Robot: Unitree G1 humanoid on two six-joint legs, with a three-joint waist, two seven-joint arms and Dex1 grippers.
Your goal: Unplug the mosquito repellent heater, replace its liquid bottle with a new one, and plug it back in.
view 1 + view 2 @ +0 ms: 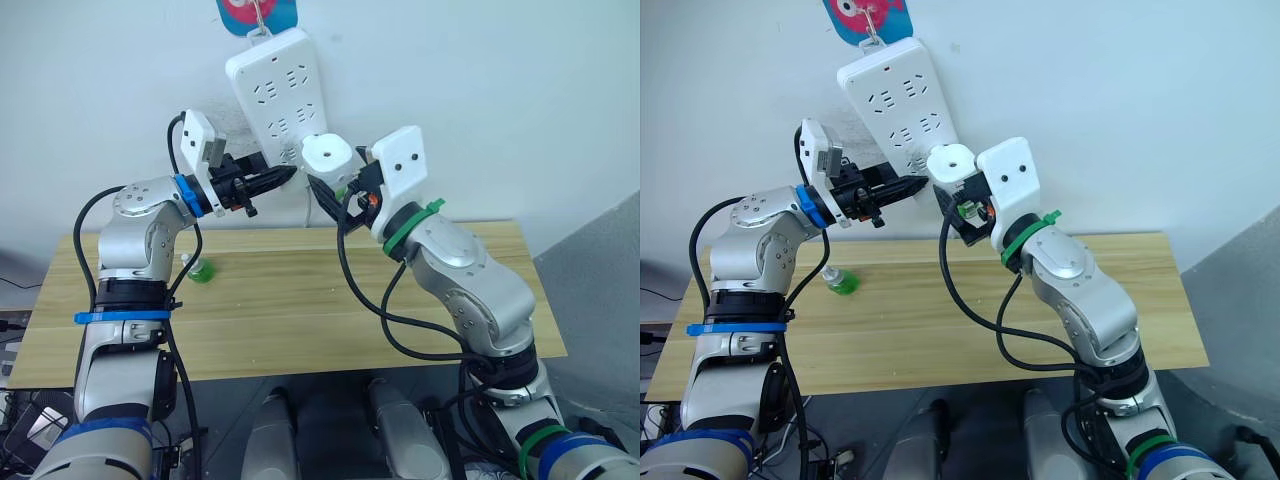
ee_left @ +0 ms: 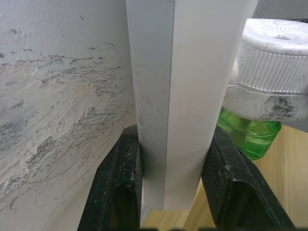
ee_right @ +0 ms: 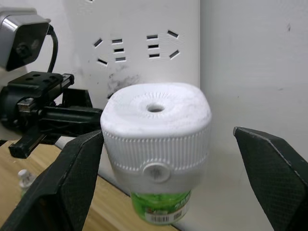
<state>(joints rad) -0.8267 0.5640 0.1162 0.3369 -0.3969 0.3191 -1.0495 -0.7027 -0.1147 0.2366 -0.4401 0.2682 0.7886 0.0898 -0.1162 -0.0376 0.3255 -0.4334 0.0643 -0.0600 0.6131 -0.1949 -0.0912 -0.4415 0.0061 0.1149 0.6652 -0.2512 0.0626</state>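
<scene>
The white mosquito repellent heater [image 1: 327, 153] sits plugged into the lower end of the white power strip [image 1: 278, 90] hanging on the wall. Its liquid bottle [image 3: 161, 207], green, hangs screwed in under the heater [image 3: 156, 127]. My right gripper [image 3: 167, 134] is open, with one black finger on each side of the heater. My left gripper [image 1: 272, 180] is shut on the strip's lower edge [image 2: 168, 120], its fingers [image 2: 120, 183] pressed against both faces. The new one [image 1: 200, 270], green with a small white cap, stands on the table below my left arm.
The wooden table [image 1: 300, 300] stands against the white wall. A red and blue hook plate [image 1: 258, 12] holds the strip at the top. Black cables loop from my right arm over the table's middle.
</scene>
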